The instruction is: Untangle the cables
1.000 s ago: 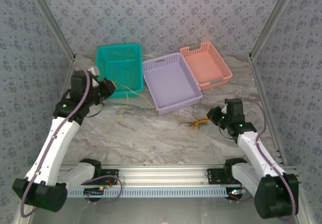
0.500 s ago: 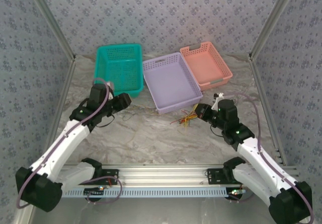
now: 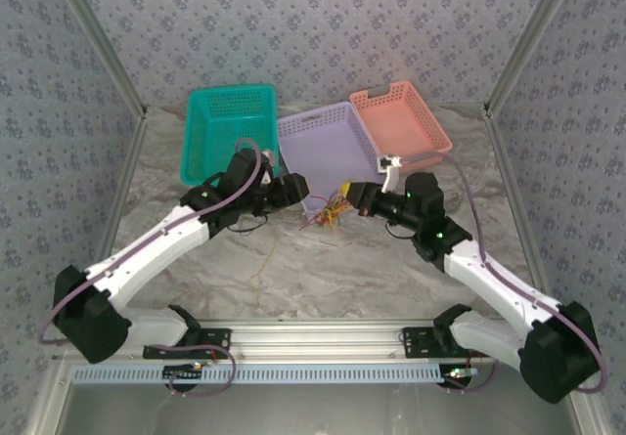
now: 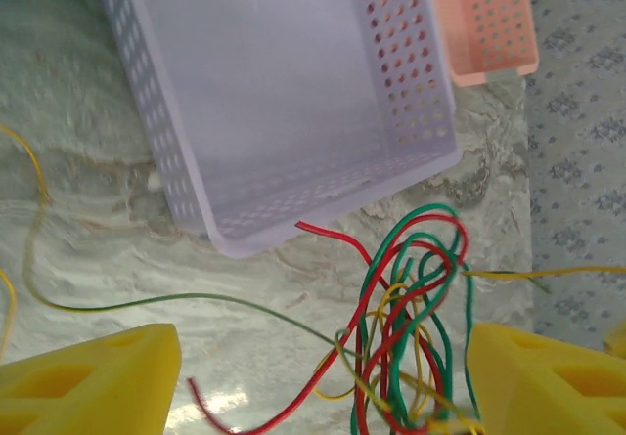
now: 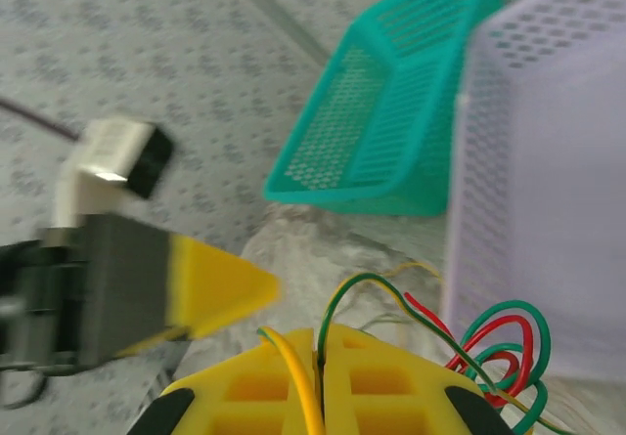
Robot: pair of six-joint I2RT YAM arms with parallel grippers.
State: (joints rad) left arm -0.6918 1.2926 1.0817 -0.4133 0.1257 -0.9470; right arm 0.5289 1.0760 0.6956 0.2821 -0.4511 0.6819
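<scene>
Cables [image 3: 335, 206]: red/green/yellow clump, hanging just in front of the purple basket [image 3: 333, 156] near its front wall, lifted off the table [image 3: 323, 269] as far as I can tell. In the left wrist view the clump [image 4: 406, 337] shows looped red and green strands. A loose strand [image 4: 147, 304] trails off left across the table.

Right end effector [image 5: 321, 342]: fingers closed together, pinching yellow and green wires at the seam, so it has hold of the clump. Left end effector [image 4: 323, 357]: fingers spread wide, nothing held, with the clump low between them.

Change over the last second: the clump was on the table over by the right arm, and it has now been carried left and toward the purple basket. The left arm swung in from the teal basket [image 3: 230, 132], so both end effectors [image 3: 364, 200] [image 3: 291, 189] now meet at the clump. This looks like the setup for a two-handed pull-apart. No strand has been separated yet.

Writing: no readable brands or labels.
</scene>
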